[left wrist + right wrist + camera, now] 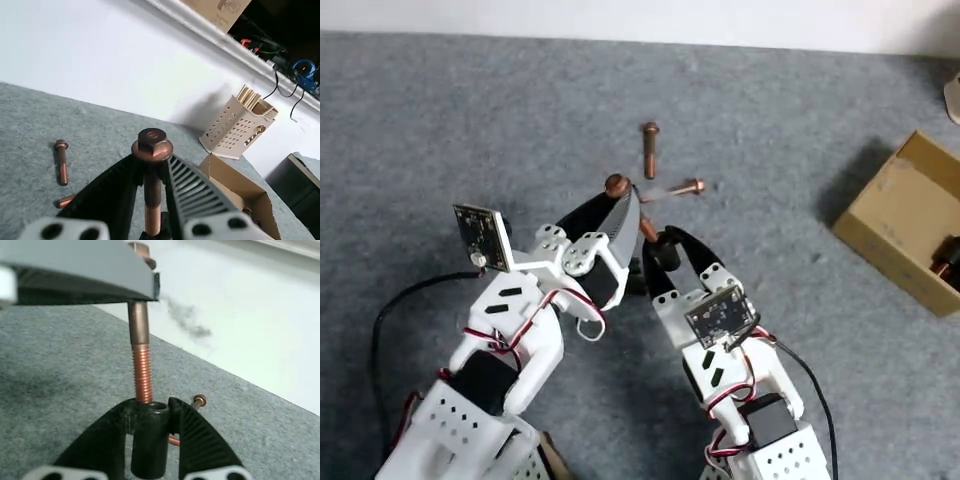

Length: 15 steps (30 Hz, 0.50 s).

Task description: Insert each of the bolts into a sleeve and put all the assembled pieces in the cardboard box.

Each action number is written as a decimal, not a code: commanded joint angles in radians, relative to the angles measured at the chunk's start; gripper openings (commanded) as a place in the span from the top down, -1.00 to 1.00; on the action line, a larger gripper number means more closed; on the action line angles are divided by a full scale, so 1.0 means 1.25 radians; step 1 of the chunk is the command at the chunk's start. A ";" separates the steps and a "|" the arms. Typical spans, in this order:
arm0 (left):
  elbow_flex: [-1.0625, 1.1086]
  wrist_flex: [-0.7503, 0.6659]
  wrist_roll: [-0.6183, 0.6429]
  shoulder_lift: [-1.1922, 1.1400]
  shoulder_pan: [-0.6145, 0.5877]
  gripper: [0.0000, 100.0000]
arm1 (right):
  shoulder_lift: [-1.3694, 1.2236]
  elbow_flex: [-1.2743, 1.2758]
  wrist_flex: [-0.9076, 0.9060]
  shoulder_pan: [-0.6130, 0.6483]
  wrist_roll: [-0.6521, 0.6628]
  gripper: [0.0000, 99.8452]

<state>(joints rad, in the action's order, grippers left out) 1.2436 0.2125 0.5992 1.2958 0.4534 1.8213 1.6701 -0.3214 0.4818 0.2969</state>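
1. The sleeve (150, 445) stands upright with its mouth up, clamped between the fingers (197, 440) of the right gripper (151, 410).
2. The bolt (141, 360) hangs head-up over it, pinched just under its head by the left gripper (152, 162). Its threaded tip meets the sleeve's rim; I cannot tell whether it has entered the bore.
3. The tip seems to sit toward one side of the bore, so the step probably wants a small sideways correction first, then a straight descent with shank and sleeve in line.
4. A tilted bolt would likely catch on the rim or push the sleeve askew, so both grasps should be firm.
5. Two loose bolts (649, 150) (675, 188) lie on the table (440, 120) just beyond the grippers.
6. The cardboard box (880, 235) sits well apart, at the table's right.
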 commanded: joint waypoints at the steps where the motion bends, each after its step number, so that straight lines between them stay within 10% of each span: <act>1: -0.001 -0.052 -0.001 0.012 0.003 0.99 | 0.012 0.084 0.019 0.006 0.009 0.99; 15: 0.003 -0.052 -0.001 0.012 0.060 0.99 | 0.012 0.087 0.025 0.007 0.007 0.99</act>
<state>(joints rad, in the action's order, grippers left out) 1.2559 0.1757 0.5976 1.2958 0.4902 1.8228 1.6701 -0.3184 0.4818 0.2969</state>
